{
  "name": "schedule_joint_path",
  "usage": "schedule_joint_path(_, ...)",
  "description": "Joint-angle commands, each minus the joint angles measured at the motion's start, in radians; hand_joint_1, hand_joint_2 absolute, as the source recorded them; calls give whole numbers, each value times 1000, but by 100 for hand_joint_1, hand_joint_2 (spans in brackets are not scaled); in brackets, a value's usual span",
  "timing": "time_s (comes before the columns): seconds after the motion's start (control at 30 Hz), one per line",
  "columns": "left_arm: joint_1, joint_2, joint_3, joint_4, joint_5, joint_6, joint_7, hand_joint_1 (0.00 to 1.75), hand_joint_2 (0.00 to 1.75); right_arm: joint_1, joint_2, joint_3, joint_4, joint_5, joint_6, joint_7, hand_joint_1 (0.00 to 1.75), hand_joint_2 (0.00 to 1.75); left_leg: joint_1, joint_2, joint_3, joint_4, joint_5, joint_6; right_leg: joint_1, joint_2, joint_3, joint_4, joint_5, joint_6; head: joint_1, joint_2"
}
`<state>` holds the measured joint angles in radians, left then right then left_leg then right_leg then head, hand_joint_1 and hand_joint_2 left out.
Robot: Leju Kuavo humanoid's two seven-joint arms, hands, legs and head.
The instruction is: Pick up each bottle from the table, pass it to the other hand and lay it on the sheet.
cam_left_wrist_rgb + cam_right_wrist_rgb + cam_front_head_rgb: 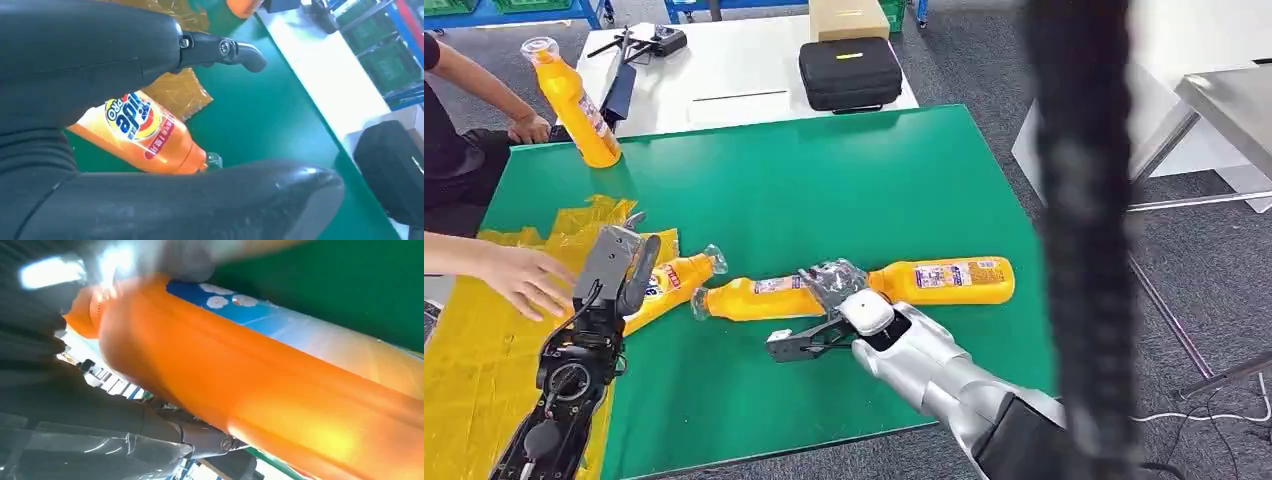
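Silver and grey, the right robot hand (849, 305) sits near the base of the middle bottle, which lies flat on the green counter (824, 180). Its fingers wrap the wide body near the base, and the right wrist view shows the orange body pressed close against them, so it appears to be gripping the bottle, though nothing shows the bottle lifted yet. The left robot hand (619, 265) hovers with fingers spread and empty above a second bottle (674, 285) that lies partly on the yellow sheet (484, 350). A third bottle (754, 298) lies to the right, its neck just beside the right robot hand. A fourth bottle (574, 100) leans tilted at the counter's far corner. A person's hand (519, 275) rests on the sheet, close to the left robot hand.

The grip is on the wide body near the base, far from the capped end, so on lifting the bottle may droop or slip out. Swinging it toward the left robot hand could knock the second bottle and roll it away. The person's hand lies near the handover path and risks being struck.
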<state>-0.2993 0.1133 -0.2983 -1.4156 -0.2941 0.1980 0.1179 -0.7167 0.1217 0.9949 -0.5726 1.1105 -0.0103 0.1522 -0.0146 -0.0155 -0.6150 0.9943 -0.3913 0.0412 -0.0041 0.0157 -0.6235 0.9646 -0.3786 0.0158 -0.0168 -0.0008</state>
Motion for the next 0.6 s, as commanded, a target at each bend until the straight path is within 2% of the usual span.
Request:
schedule_joint_path(0.03,-11,24,-39,-9,5,-1,2,0,0,11,-8,62,94,-1,27,-7,159,175,1,-1,4,0,-1,-3,1,-3,5,-1,-2,0,0,0)
schedule_joint_path(0.13,-11,24,-39,-9,5,-1,2,0,0,11,-8,62,94,-1,27,-7,159,175,1,-1,3,-1,-1,-3,1,-3,5,-1,-1,0,0,0)
schedule_joint_path(0.17,-12,26,-43,-9,9,7,-6,0,0,11,-7,60,95,-1,31,-7,175,175,1,-2,5,0,-1,-4,1,-4,6,-1,-2,0,0,0)
schedule_joint_path(0.53,-28,9,-61,-73,105,41,-48,0,0,50,-31,124,134,51,87,-48,173,175,2,-4,7,-1,-1,-4,2,-6,9,-3,-2,0,0,0)
schedule_joint_path(0.57,-30,4,-58,-81,112,45,-55,0,0,56,-34,124,135,51,90,-48,5,175,1,-3,7,-1,0,-3,2,-5,8,-2,-2,0,0,0)
schedule_joint_path(0.6,-32,5,-61,-85,112,45,-56,0,0,61,-35,123,134,50,95,-42,0,175,2,-4,8,-1,-1,-4,2,-7,10,-3,-2,0,0,0)
